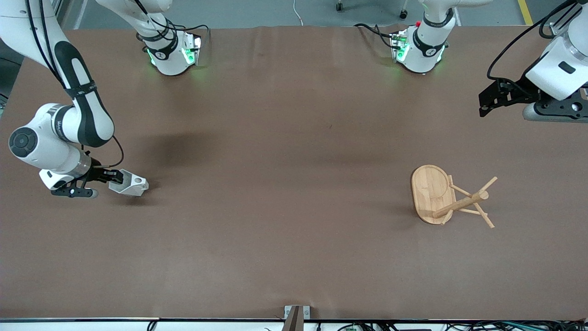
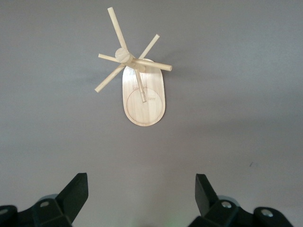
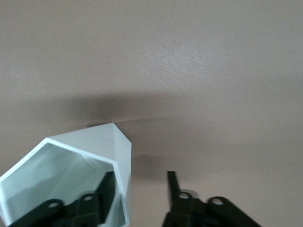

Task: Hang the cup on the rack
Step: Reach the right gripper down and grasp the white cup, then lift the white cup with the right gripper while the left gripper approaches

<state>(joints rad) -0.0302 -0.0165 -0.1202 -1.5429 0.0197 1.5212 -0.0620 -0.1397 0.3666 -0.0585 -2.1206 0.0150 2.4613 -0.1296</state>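
Note:
The white faceted cup (image 1: 132,185) stands on the table toward the right arm's end, its open rim facing my right gripper (image 1: 113,176). In the right wrist view the cup (image 3: 90,146) has one finger (image 3: 107,187) inside its rim and the other finger outside, with a gap to the wall; my right gripper (image 3: 140,176) is closing. The bamboo rack (image 1: 432,193) stands toward the left arm's end and also shows in the left wrist view (image 2: 144,97). My left gripper (image 1: 483,108) is open and empty (image 2: 141,182), high above the table.
Both arm bases (image 1: 172,55) (image 1: 420,50) stand along the table edge farthest from the front camera. A small metal bracket (image 1: 296,312) sits at the edge nearest that camera. The brown tabletop (image 1: 285,193) spans between cup and rack.

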